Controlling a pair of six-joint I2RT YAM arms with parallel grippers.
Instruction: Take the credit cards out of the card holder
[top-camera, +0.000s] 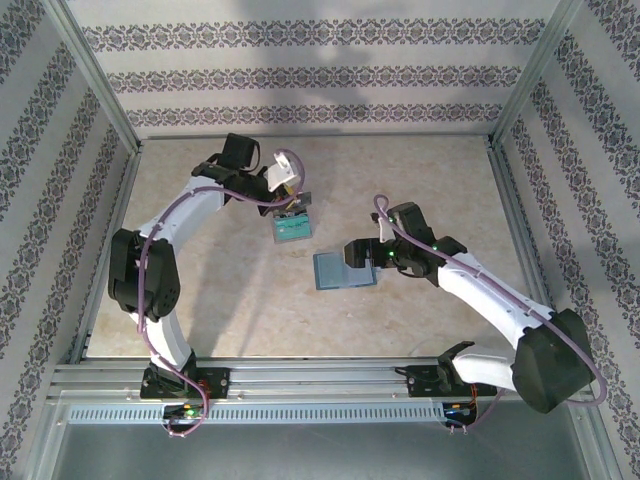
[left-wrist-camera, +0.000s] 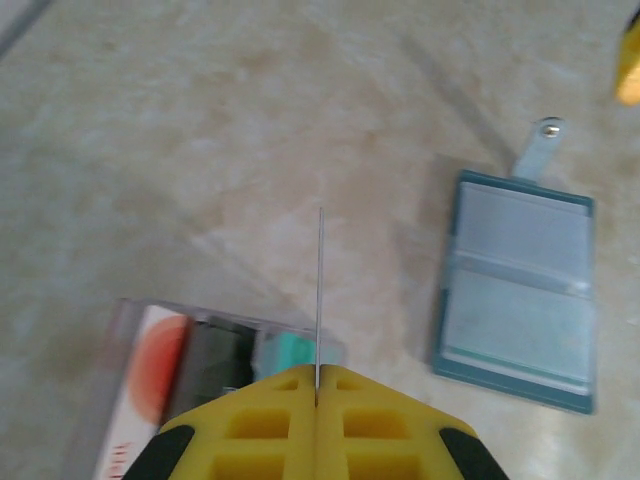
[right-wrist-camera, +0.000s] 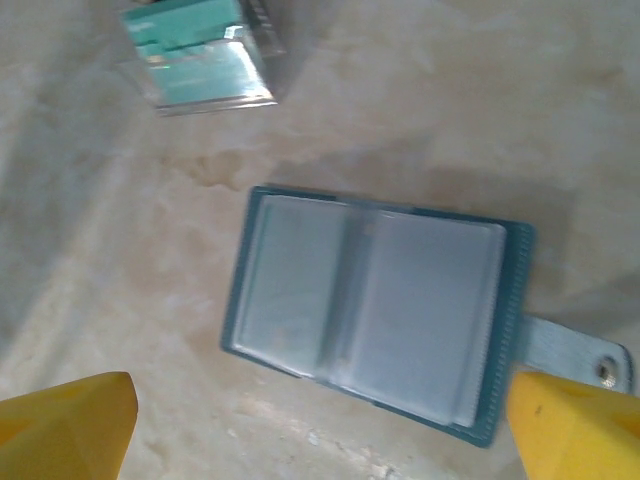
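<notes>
Left gripper (left-wrist-camera: 318, 372) nearest lens: clamped fully closed on thin sheet (left-wrist-camera: 320, 290), seen edge-on. Credit cards (left-wrist-camera: 200, 360) grouped under it in clear sleeve; three counted: red-white, black, teal. One card holder (right-wrist-camera: 370, 315) laid open flat on bench (top-camera: 240, 310) nearby, apart from cards, pockets exposed, apparently empty. Right gripper (right-wrist-camera: 320, 420) spread wide over holder, nothing held.
</notes>
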